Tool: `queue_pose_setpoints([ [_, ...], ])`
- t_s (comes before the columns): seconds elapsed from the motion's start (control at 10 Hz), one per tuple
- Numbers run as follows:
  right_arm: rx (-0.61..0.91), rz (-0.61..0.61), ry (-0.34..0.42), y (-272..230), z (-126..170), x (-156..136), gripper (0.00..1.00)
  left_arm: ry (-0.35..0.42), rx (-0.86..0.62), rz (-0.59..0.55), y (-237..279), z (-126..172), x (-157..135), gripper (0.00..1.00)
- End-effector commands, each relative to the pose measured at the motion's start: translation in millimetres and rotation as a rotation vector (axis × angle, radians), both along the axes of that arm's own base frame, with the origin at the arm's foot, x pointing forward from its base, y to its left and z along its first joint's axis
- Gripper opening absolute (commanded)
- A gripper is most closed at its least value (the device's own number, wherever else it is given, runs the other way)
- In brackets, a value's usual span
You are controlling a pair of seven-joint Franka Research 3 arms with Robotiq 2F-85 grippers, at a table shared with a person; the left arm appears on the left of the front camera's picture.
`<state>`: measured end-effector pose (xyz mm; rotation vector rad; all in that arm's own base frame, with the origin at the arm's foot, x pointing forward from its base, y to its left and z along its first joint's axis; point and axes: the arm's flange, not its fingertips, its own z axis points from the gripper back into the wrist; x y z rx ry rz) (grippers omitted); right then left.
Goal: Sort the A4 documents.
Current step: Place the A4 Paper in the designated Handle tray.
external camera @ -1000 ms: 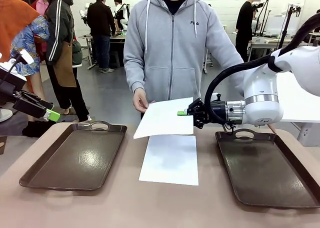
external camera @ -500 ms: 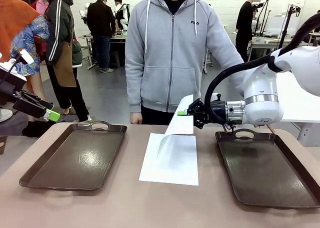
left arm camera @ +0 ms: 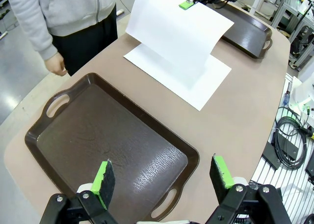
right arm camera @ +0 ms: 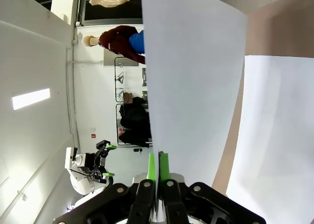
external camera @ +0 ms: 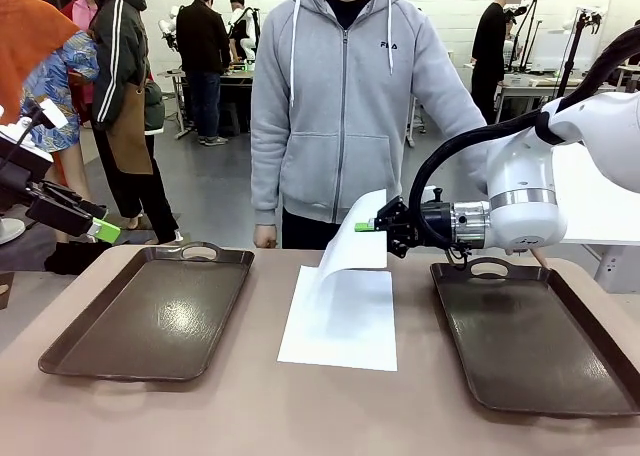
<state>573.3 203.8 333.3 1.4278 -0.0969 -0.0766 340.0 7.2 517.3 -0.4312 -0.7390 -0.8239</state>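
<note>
Here, sheet (external camera: 360, 248) pinched in right pincer (external camera: 363, 227), drooping.

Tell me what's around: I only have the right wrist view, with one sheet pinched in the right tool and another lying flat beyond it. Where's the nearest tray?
Observer: A dark brown tray lies just on the right tool's own side of the flat sheet.
Operator: Is the person gripping my sheet?
Observer: No. The person's hand hangs at the far side, apart from the held sheet, which droops from the tool toward the flat one.
Operator: And the other arm?
Observer: The left tool is open, raised over the near end of a second tray on the left.
</note>
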Motion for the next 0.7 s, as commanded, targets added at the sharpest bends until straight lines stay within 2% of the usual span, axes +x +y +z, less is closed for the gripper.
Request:
queue_pose_setpoints([
  [0.0,-0.078,0.071,-0.029,-4.3,7.3,-24.8,0.01,-0.002,-0.015,-0.010,0.6,-0.9,1.4,1.00],
  [0.2,-0.144,0.110,-0.071,-35.8,34.6,-50.7,0.01,-0.002,-0.015,-0.010,0.6,-0.9,1.4,1.00],
  [0.3,-0.155,0.120,-0.067,-56.1,43.8,-58.3,0.01,-0.002,-0.015,-0.010,0.6,-0.9,1.4,1.00],
  [0.5,-0.168,0.087,-0.032,-103.4,53.7,-71.7,0.01,-0.002,-0.015,-0.010,0.6,-0.9,1.4,1.00],
  [0.6,-0.163,0.110,-0.001,-125.5,54.7,-77.3,0.01,-0.002,-0.015,-0.010,0.6,-0.9,1.4,1.00],
])
